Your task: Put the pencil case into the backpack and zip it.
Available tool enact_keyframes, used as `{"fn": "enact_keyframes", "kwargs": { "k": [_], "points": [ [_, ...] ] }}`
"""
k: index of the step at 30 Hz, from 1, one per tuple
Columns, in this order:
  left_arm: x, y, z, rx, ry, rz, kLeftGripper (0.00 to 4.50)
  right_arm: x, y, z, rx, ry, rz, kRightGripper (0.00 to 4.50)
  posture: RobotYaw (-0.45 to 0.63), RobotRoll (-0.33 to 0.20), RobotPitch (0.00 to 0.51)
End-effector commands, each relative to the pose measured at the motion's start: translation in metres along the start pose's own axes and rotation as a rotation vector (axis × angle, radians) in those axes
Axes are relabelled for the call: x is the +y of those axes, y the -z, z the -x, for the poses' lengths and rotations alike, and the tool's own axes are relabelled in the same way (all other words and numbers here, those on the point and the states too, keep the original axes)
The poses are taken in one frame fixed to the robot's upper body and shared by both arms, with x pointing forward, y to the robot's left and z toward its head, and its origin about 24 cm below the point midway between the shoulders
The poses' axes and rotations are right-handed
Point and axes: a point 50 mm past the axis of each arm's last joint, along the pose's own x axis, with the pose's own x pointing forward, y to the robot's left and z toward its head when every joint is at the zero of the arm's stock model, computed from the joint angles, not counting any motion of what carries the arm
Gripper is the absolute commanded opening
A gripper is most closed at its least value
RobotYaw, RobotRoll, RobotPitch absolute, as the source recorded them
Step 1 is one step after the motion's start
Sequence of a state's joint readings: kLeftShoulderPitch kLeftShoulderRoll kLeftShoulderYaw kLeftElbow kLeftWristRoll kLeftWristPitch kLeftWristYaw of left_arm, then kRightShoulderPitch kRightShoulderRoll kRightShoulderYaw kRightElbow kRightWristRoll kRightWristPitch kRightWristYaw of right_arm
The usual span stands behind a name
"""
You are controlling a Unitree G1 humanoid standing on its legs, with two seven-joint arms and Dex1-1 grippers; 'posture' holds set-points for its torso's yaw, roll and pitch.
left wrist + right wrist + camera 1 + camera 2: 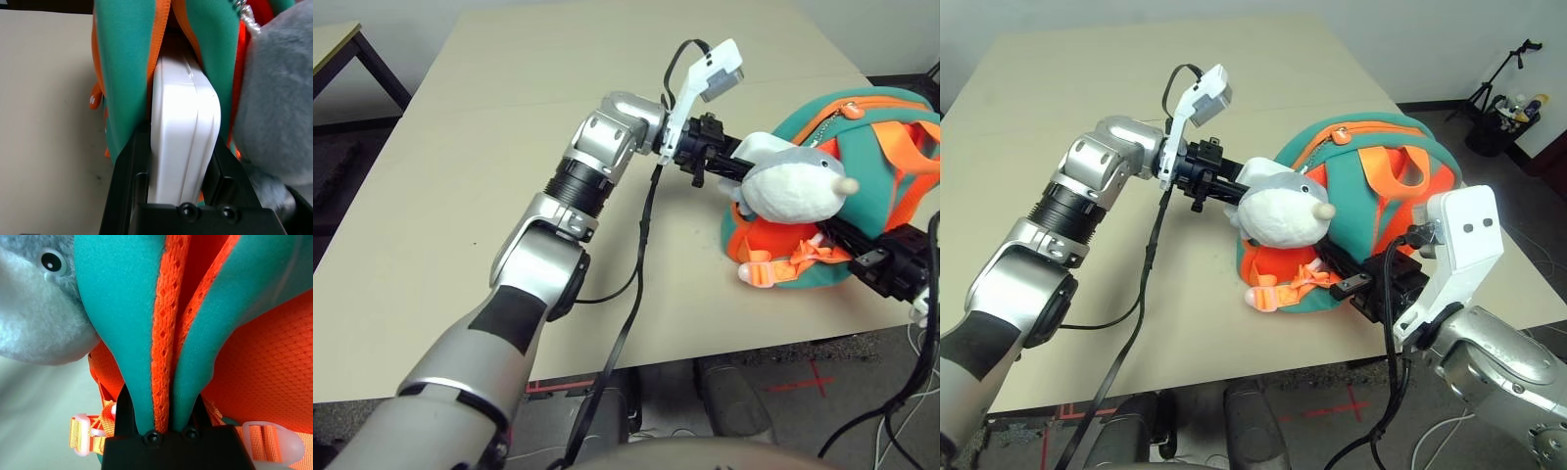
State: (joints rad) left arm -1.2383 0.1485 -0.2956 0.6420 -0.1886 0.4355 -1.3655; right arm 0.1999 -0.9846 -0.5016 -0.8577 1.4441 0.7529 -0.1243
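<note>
**Now: case going into backpack mouth**

The table (509, 127) carries the teal-and-orange backpack (1361, 157) at its near right edge, standing upright. A grey-white plush toy (1283, 211) rests on the backpack's left side. The left gripper (181, 166) reaches in from the left, clamped on the white pencil case (183, 127), whose far end sits between the backpack's open lips. The right gripper (164, 418), near right, pinches the backpack's teal-and-orange edge.
</note>
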Motion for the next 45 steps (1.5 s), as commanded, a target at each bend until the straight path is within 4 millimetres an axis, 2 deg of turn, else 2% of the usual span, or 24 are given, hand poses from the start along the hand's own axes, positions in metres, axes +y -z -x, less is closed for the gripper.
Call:
{"fn": "enact_keyframes", "kwargs": {
  "k": [1, 5, 10, 14, 15, 21, 25, 35, 36, 45],
  "points": [
    [-0.005, 0.01, -0.012, 0.05, 0.058, 0.002, 1.43, 0.004, -0.001, -0.001, -0.013, -0.019, 0.004, 0.18, -0.3, 0.0, 0.145],
    [-0.005, 0.012, -0.007, 0.068, 0.044, 0.011, 1.43, 0.004, 0.0, -0.001, -0.014, -0.019, 0.005, 0.18, -0.29, 0.0, 0.141],
    [-0.003, 0.006, 0.01, 0.057, 0.005, -0.002, 3.05, 0.003, 0.0, -0.001, -0.013, -0.021, 0.009, 0.18, -0.29, 0.0, 0.137],
    [-0.007, -0.01, 0.037, 0.011, -0.023, 0.009, 4.33, 0.002, 0.0, 0.0, -0.008, -0.019, 0.011, 0.18, -0.28, 0.0, 0.134],
    [-0.009, -0.013, 0.045, 0.012, -0.025, 0.012, 4.5, 0.002, 0.0, 0.001, -0.007, -0.019, 0.012, 0.18, -0.28, 0.0, 0.131],
    [-0.018, -0.029, 0.081, 0.017, -0.079, 0.016, 4.5, -0.001, -0.001, 0.0, -0.008, -0.023, 0.017, 0.18, -0.26, 0.0, 0.139],
    [-0.02, -0.031, 0.086, 0.018, -0.109, 0.02, 3.61, -0.001, 0.0, -0.002, -0.006, -0.034, 0.015, 0.18, -0.25, 0.0, 0.142],
    [-0.012, -0.02, 0.059, -0.001, -0.096, 0.023, 0.17, -0.003, -0.001, -0.003, -0.001, -0.041, 0.019, 0.18, -0.26, 0.0, 0.14],
    [-0.01, -0.019, 0.056, -0.008, -0.094, 0.033, 0.0, -0.002, -0.001, -0.003, -0.002, -0.04, 0.018, 0.18, -0.26, 0.0, 0.14],
    [0.002, -0.013, 0.038, -0.013, -0.08, 0.042, 0.0, 0.0, -0.001, -0.003, -0.009, -0.031, 0.019, 0.18, -0.29, 0.0, 0.139]
  ]
}}
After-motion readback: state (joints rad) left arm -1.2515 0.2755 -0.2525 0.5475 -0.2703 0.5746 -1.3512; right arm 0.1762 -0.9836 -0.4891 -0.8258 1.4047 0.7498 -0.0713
